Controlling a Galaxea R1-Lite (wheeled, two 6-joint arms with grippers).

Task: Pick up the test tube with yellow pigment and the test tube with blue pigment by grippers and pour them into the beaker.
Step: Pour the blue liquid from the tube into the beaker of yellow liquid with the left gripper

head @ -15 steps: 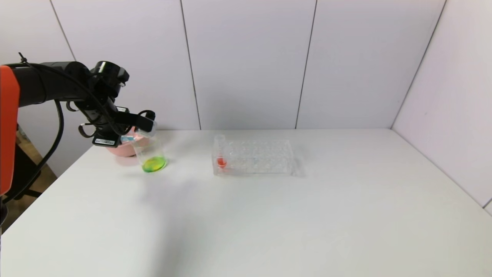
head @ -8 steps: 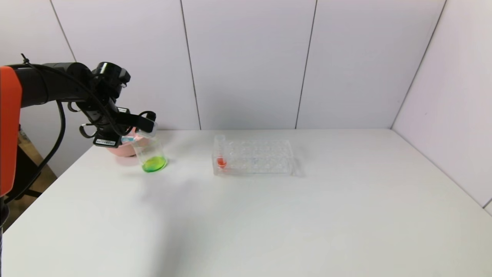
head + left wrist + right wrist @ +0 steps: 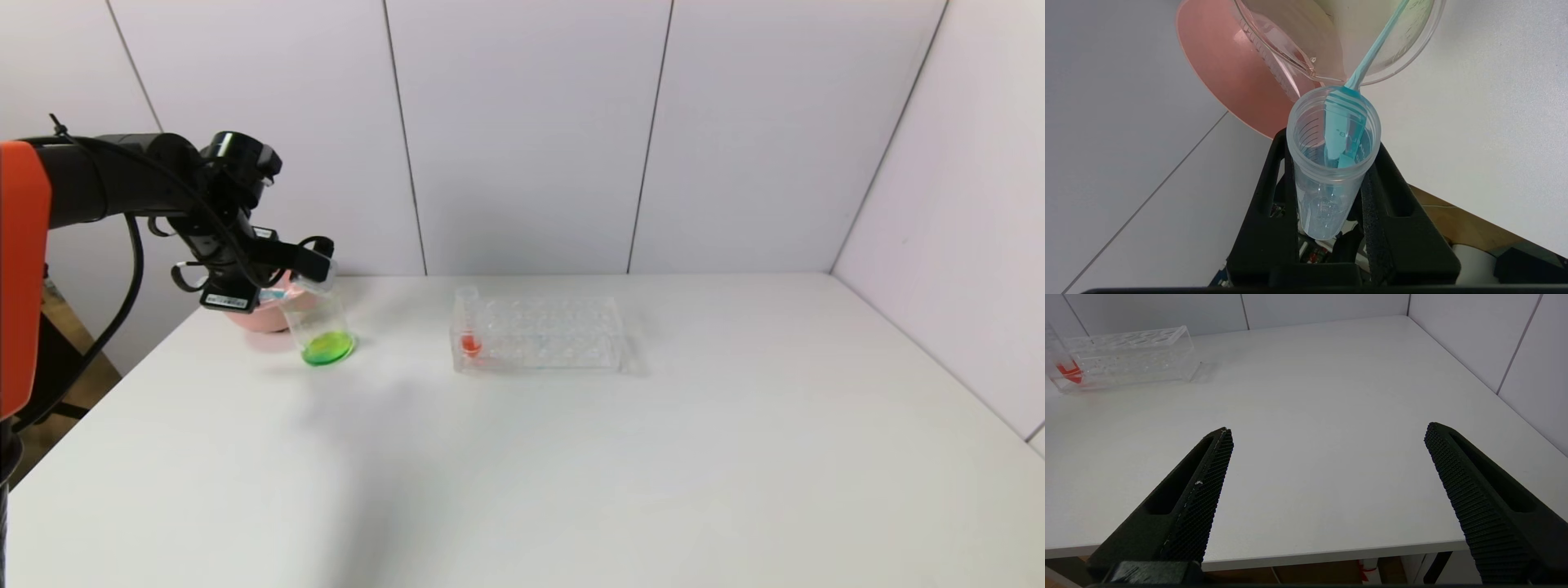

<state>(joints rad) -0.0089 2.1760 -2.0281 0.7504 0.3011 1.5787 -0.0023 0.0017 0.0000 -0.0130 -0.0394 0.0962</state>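
My left gripper (image 3: 317, 266) is at the table's far left, shut on the test tube with blue pigment (image 3: 1331, 163). The tube is tipped mouth-down over the beaker (image 3: 320, 327). A thin blue stream (image 3: 1376, 43) runs from the tube's lip into the beaker (image 3: 1412, 53), whose bottom holds green liquid (image 3: 327, 349). The test tube with yellow pigment is out of view. My right gripper (image 3: 1329, 430) hangs open near the table's front edge with nothing between its fingers, and it does not show in the head view.
A pink bowl (image 3: 249, 317) stands just behind the beaker, at the table's left edge. To the right of the beaker is a clear tube rack (image 3: 543, 335), which holds one tube with red liquid (image 3: 469, 322) at its left end.
The left wrist has stayed almost still over the beaker. The liquid in the beaker has gone from yellow-green to a fuller green.
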